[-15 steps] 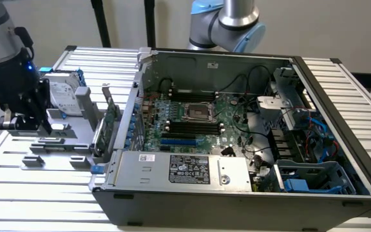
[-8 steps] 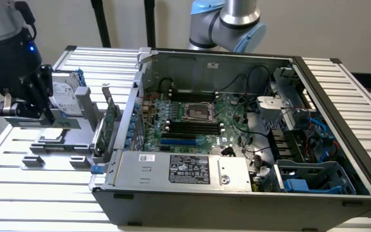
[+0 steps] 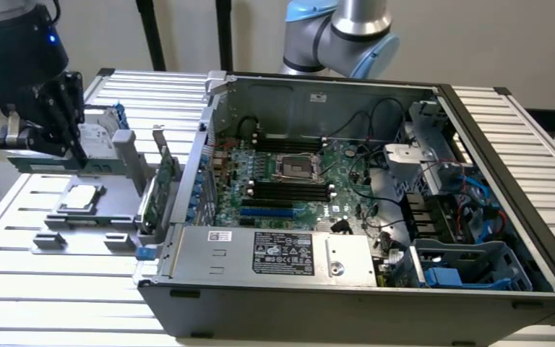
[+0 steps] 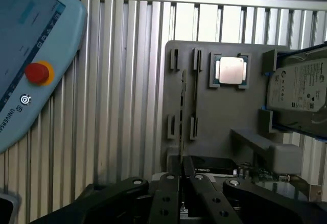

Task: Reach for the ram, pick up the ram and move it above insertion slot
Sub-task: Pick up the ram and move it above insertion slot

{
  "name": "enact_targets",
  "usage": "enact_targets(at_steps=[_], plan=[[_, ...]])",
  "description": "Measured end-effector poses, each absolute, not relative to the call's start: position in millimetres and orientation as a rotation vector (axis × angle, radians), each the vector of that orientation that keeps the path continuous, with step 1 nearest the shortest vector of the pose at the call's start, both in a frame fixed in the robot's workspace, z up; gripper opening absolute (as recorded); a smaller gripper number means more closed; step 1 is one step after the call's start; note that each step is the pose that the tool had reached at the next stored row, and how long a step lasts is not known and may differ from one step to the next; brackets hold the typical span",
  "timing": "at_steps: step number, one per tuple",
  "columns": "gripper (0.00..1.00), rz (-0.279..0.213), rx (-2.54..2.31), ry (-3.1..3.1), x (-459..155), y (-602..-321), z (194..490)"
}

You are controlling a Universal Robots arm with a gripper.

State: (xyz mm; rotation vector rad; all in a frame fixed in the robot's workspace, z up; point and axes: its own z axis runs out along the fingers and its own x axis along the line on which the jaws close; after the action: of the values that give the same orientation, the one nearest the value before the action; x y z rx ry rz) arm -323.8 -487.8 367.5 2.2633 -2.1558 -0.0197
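While the ram is held between its fingers [image 4: 166,198], which are set almost together, the gripper [image 4: 185,177] is poised over the near end of the tray [image 4: 230,116]. Just beside the fingertips a card [image 4: 260,174] is seen, partly hidden. Straight ahead of the gripper the ram [image 4: 182,106] is held on edge above the slotted blocks. Its long axis runs directly away from the fingertips, roughly in line with the finger gap, so its flat faces are judged to be gripped by the jaws. Further out and off to one side, a CPU [image 4: 231,70] is seated in its recess, and a drive [image 4: 301,93] is propped at the tray's edge. A pendant [image 4: 30,55] is laid on the ram's other side. In the exterior view the open case [image 3: 306,97] is placed well apart from the gripper, toward that view's right, with the slots [image 3: 287,191] inside it.
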Motion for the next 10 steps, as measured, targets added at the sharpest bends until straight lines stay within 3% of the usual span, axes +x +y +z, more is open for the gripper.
enact_targets(at_steps=[10], plan=[[0.13,-0.043,2.280,-2.160,-294.3,-487.8,386.0]])
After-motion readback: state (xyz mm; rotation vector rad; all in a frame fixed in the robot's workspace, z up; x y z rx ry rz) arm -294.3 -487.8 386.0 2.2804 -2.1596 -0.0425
